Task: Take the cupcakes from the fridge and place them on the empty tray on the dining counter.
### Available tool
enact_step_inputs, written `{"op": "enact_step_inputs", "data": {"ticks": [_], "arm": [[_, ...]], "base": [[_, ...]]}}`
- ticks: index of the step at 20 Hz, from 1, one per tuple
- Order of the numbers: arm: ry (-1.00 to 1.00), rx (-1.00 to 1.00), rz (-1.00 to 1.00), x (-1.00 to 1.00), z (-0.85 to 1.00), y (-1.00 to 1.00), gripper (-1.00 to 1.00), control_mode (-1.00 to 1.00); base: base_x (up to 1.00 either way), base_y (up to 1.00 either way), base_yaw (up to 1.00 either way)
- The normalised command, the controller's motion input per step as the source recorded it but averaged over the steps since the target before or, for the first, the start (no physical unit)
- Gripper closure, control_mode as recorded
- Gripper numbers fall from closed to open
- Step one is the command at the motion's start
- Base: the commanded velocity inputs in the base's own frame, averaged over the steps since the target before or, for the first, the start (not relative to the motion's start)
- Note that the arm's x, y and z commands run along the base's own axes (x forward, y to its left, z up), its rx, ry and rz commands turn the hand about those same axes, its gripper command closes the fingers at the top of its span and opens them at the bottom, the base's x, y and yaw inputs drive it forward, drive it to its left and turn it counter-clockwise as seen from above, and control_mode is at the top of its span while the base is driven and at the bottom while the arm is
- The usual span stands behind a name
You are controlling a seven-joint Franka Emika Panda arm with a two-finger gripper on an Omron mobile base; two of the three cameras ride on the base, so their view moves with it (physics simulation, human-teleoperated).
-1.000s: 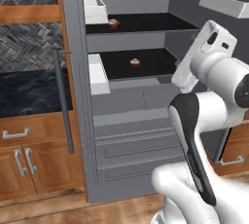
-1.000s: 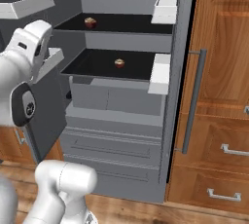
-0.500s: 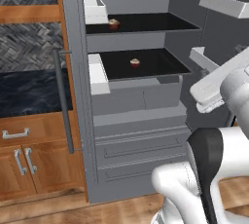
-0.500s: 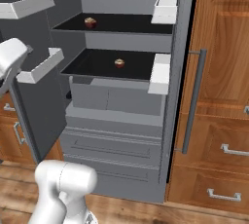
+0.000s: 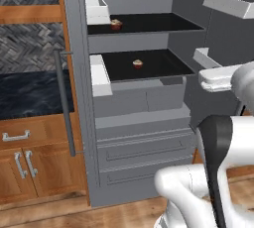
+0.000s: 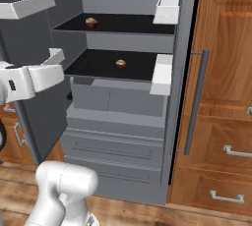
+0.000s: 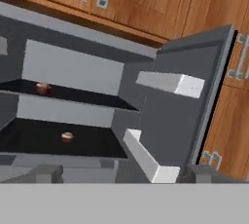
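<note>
Hand view: we are facing the open fridge [image 7: 175, 121], pincer [image 7: 121, 173] spread and empty, cupcakes [image 7: 67, 137] sitting on two shelves. Next we are likely reaching in for one.

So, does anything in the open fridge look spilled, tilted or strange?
Nothing stands out. The fridge is open, and one cupcake sits upright on the upper shelf, the other cupcake on the lower shelf. No spill shows.
</note>
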Motion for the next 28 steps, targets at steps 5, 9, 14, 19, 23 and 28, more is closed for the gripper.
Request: {"op": "enact_step_inputs", "data": {"ticks": [5, 9, 14, 19, 23, 28], "arm": [[0.39, 0.42, 0.39, 0.43, -0.36, -0.05, -1.0, -1.0], [0.3, 0.19, 0.48, 0.19, -0.34, 0.09, -1.0, -1.0], [0.15, 0.05, 0.45, 0.0, -0.5, 0.33, -1.0, -1.0], [-0.03, -0.02, 0.14, 0.04, -0.47, 0.58, -1.0, -1.0], [-0.04, 0.0, -0.01, 0.1, -0.07, 0.17, -1.0, -1.0], [0.0, 0.0, 0.0, 0.05, -0.01, 0.01, -1.0, 1.0]], "base": [[0.0, 0.0, 0.0], [0.0, 0.0, 0.0], [0.0, 0.0, 0.0], [0.0, 0.0, 0.0], [0.0, 0.0, 0.0], [0.06, 0.0, 0.0]]}}
